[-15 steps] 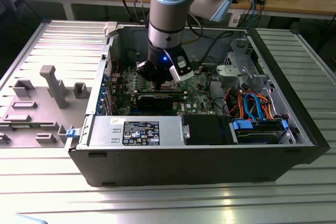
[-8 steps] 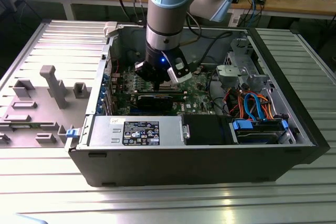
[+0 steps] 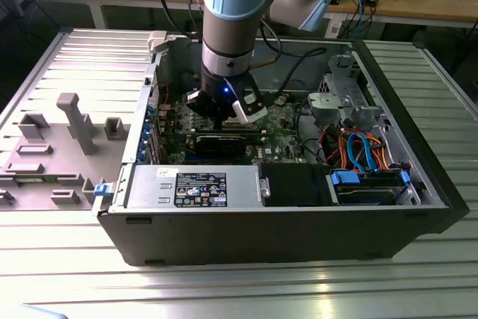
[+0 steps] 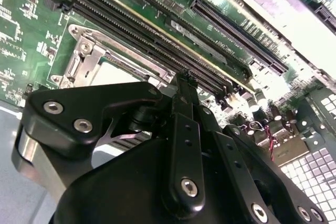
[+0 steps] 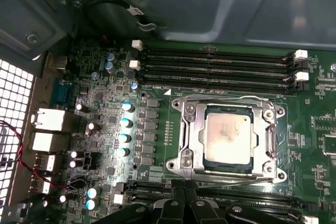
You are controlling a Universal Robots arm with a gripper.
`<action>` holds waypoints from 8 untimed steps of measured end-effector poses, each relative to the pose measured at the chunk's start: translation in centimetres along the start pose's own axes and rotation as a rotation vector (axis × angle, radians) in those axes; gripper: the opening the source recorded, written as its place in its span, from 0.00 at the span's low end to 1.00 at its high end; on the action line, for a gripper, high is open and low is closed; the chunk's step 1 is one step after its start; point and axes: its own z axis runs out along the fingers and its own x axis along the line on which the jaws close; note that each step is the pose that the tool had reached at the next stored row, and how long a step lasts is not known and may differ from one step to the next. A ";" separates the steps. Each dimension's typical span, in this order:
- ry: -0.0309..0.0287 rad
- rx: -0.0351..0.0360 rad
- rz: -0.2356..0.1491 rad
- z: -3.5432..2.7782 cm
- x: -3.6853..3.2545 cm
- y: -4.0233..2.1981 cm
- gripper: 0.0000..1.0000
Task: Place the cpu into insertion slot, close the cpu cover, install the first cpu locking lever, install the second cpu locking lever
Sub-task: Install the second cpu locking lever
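We see a big open computer case (image 3: 299,207) lying on a metal table (image 3: 224,289). The robot arm (image 3: 231,28) reaches down into the case, over the green board (image 5: 325,150).

In the first wrist view, the cpu (image 5: 227,138) sits flat in the insertion slot (image 5: 229,169). Its grey metal top shows through the square window of the cpu cover (image 5: 229,107). The cover lies down flat around the chip. Thin wire levers (image 5: 226,98) run along the edges of the cover. We cannot tell if they are hooked in place.

Long black memory slots (image 5: 215,69) run beside the slot, on the side toward the case wall. More long black slots lie on the other side of it, next to the gripper (image 5: 185,203).

In the second wrist view, the gripper (image 4: 185,77) hangs just above the board, close to the slot's silver frame (image 4: 84,56). Its black fingers (image 4: 184,129) are pressed together with nothing between them. It holds nothing.
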 end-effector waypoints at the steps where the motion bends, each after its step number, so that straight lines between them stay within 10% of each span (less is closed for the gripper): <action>1: -0.0001 -0.0002 0.000 0.04 0.00 -0.01 0.11; 8: 0.0000 -0.0001 0.000 0.06 0.01 -0.01 0.11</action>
